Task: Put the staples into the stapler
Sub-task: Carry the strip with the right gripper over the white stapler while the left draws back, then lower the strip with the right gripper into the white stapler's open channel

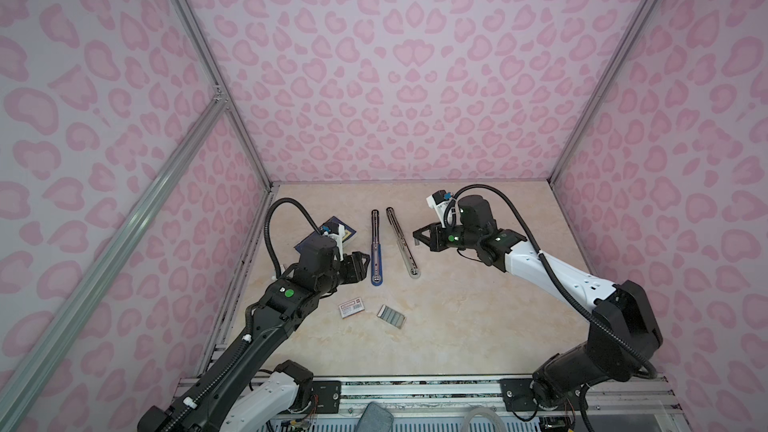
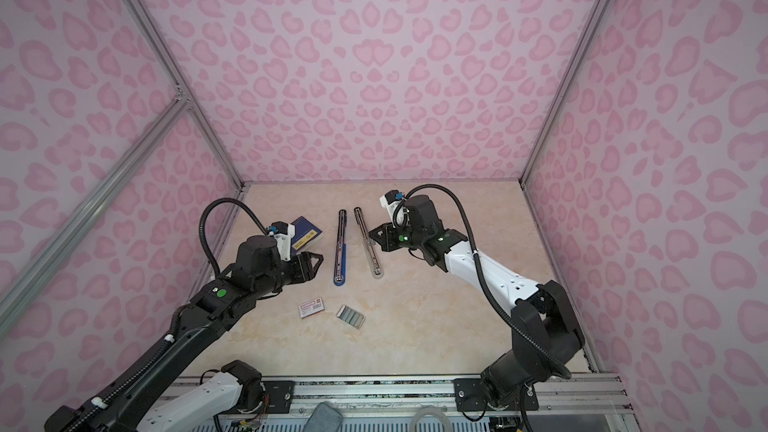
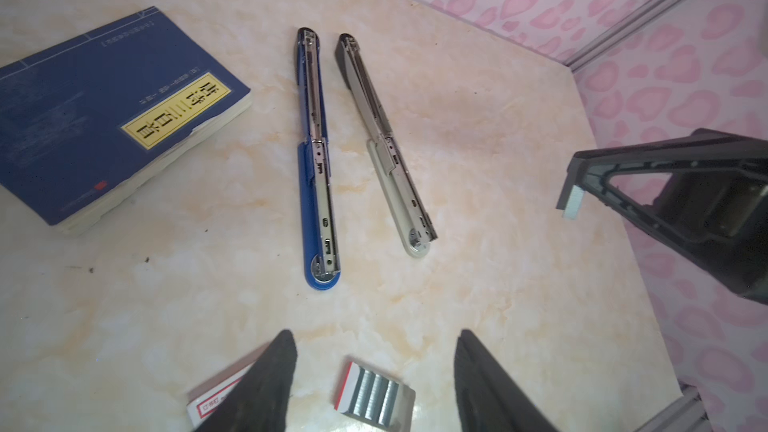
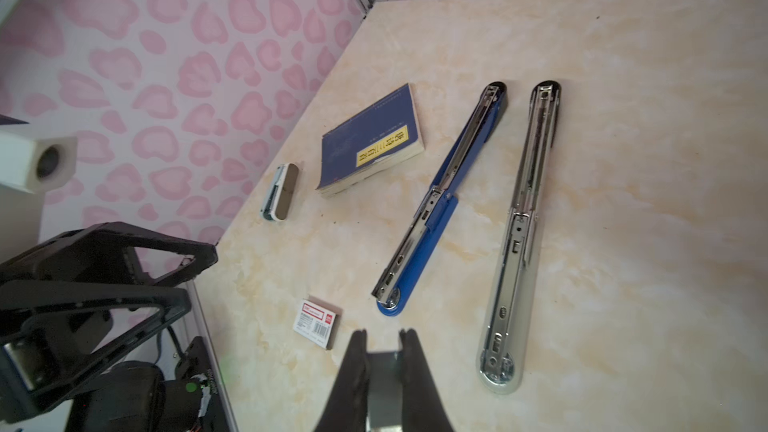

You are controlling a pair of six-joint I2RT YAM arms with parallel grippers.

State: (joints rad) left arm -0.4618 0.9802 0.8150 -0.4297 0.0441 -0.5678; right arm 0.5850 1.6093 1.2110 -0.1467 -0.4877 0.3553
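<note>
Two long staplers lie opened flat side by side, a blue stapler (image 1: pixel 376 247) (image 2: pixel 339 247) (image 3: pixel 318 160) (image 4: pixel 440 201) and a grey stapler (image 1: pixel 402 243) (image 2: pixel 368 243) (image 3: pixel 386 147) (image 4: pixel 519 234). Nearer the front edge sits the white tray of staples (image 1: pixel 391 316) (image 2: pixel 351 316) (image 3: pixel 374 394). Its red-labelled sleeve (image 1: pixel 352 308) (image 2: pixel 311 308) (image 4: pixel 316 323) lies just left of it. My left gripper (image 1: pixel 365 261) (image 3: pixel 374 338) hovers open and empty, left of the blue stapler. My right gripper (image 1: pixel 415 238) (image 4: pixel 383 332) is shut on a silvery staple strip (image 3: pixel 572 201) (image 4: pixel 384 371), right of the grey stapler.
A dark blue book (image 2: pixel 307 234) (image 3: pixel 104 118) (image 4: pixel 370 143) lies at the back left, partly behind my left wrist. A small white and dark object (image 4: pixel 280 192) rests by the left wall. Pink patterned walls (image 1: pixel 415 76) enclose the marble tabletop (image 1: pixel 478 305) on three sides.
</note>
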